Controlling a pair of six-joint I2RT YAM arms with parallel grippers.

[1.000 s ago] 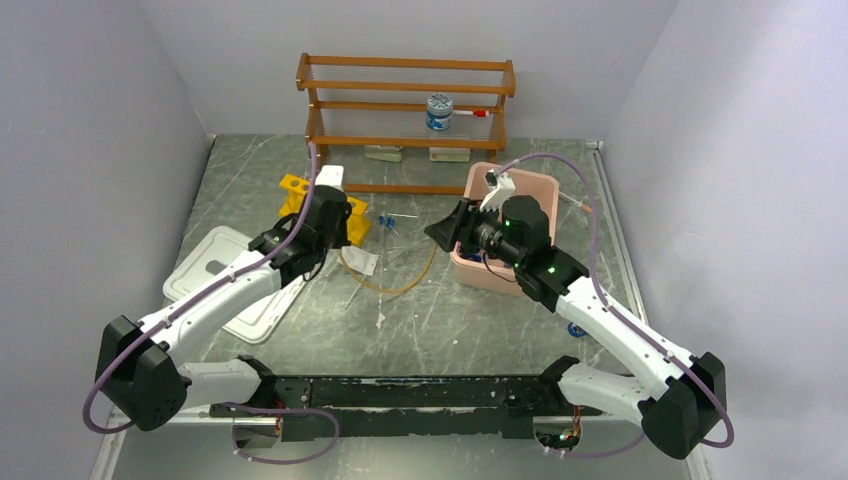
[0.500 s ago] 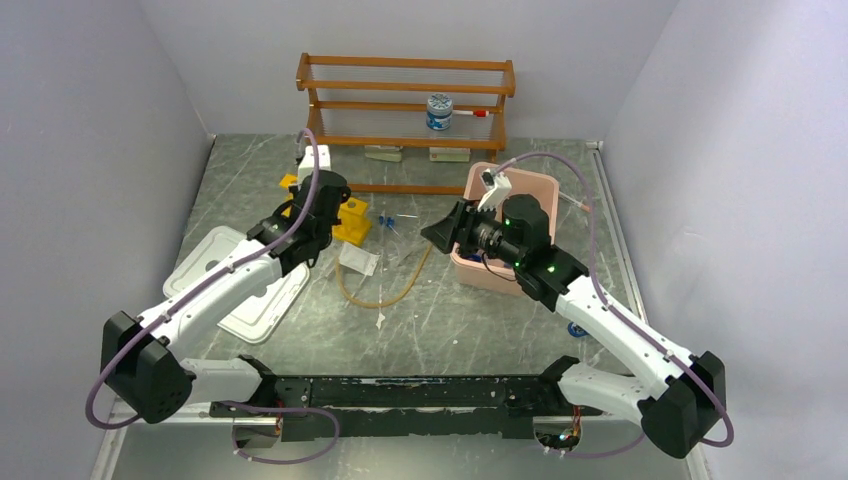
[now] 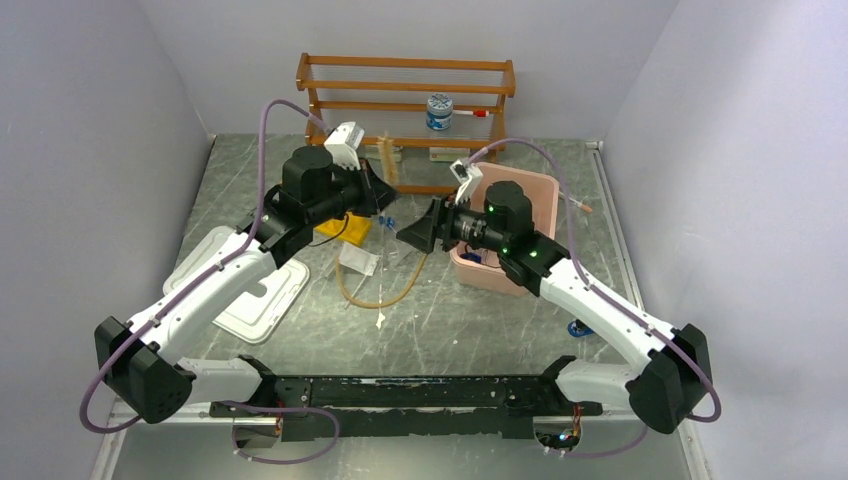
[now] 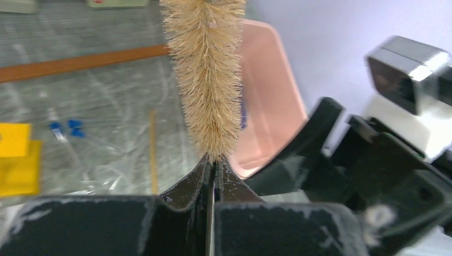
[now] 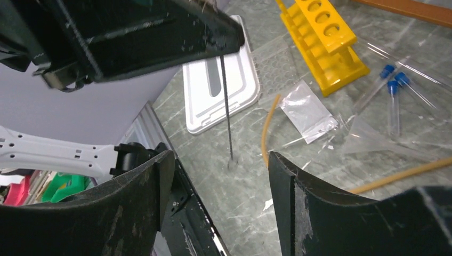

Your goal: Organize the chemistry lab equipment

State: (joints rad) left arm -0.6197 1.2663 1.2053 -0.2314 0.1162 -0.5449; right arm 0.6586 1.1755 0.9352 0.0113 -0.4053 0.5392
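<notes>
Blue-capped tubes (image 5: 392,88) loose beside yellow rack (image 5: 325,32), pink bin (image 3: 540,195) nearby

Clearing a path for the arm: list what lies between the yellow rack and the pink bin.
Seen from above, blue-capped tubes, a clear plastic bag and a loop of tan hose lie between the yellow rack and the pink bin.

marbled table (image 3: 480,320), yellow rack (image 5: 328,40), tan hose (image 5: 265,133), pink bin (image 3: 545,195)

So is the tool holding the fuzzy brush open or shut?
Shut. The left tool has its jaws pinched together on the brush, right below the bristles.
</notes>
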